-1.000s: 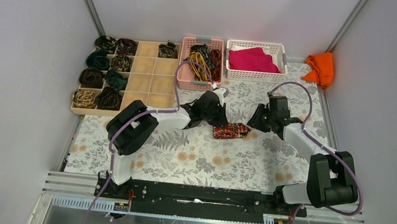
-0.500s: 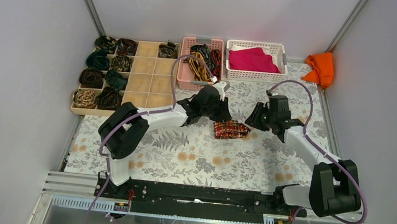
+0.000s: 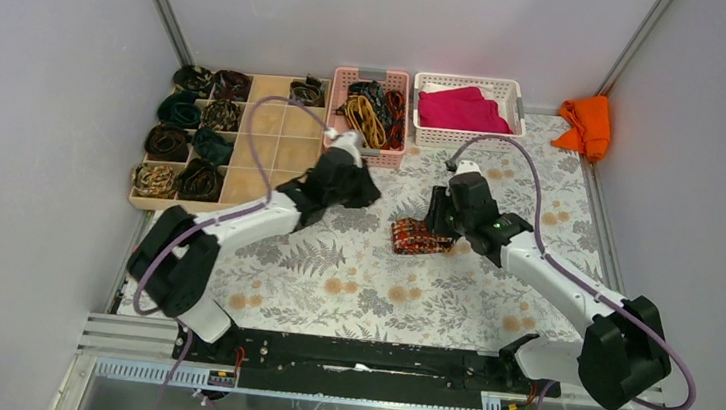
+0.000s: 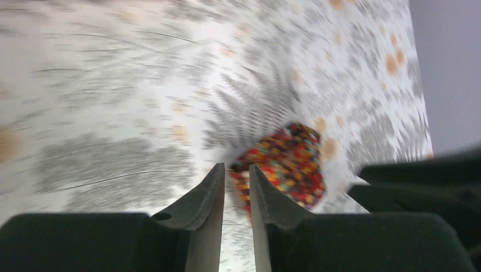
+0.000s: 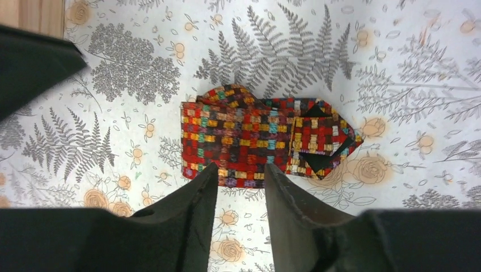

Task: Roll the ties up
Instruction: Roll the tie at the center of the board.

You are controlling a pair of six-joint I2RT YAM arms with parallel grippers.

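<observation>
A rolled tie (image 3: 421,238) in a red, orange and dark check lies flat on the floral tablecloth at mid-table. In the right wrist view the tie (image 5: 255,139) sits just past my right gripper (image 5: 241,167), which is open with nothing between its fingers. From above, the right gripper (image 3: 435,217) hovers at the tie's far right side. My left gripper (image 3: 360,193) is off to the tie's left, apart from it. In the blurred left wrist view, the left gripper (image 4: 235,170) is open by a narrow gap with nothing in it, and the tie (image 4: 286,167) lies beyond its tips.
A wooden divided tray (image 3: 269,151) at the back left holds several rolled ties. A pink basket (image 3: 338,127) behind holds loose ties. Beside it a white basket (image 3: 466,137) holds a magenta cloth. An orange cloth (image 3: 588,126) lies in the back right corner.
The left gripper opened slightly and drew back to the left. The right gripper swung left to just above the tie. The tie stayed where it was.
</observation>
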